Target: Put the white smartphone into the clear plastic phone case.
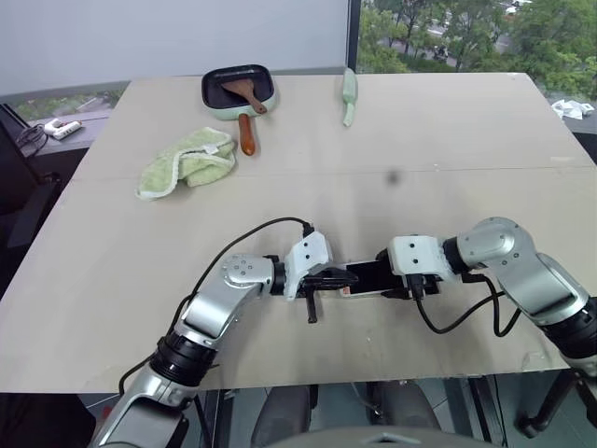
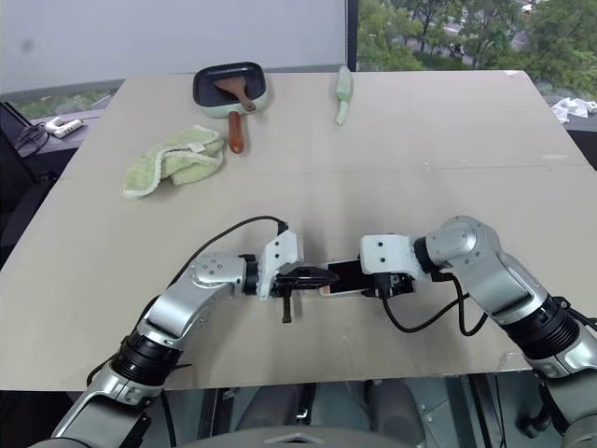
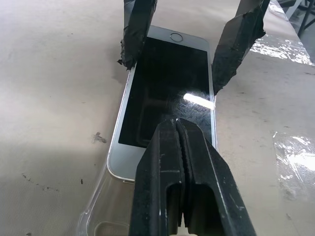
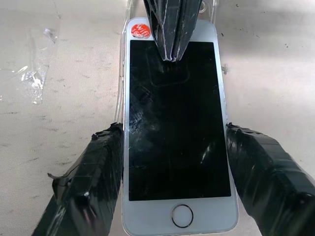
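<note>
The phone point(image 4: 177, 132) lies at six o'clock on the surface point(image 1: 420, 140), partly in the case point(image 3: 101, 216), long axis running between the pinched-shut left tool point(image 3: 184, 142) pressing its screen and the wide-open right tool point(image 4: 174, 172) straddling its sides.

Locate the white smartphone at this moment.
The white smartphone lies screen-up on the table's near middle, between the right end effector's fingers, the shut left end effector over its other end.
</note>
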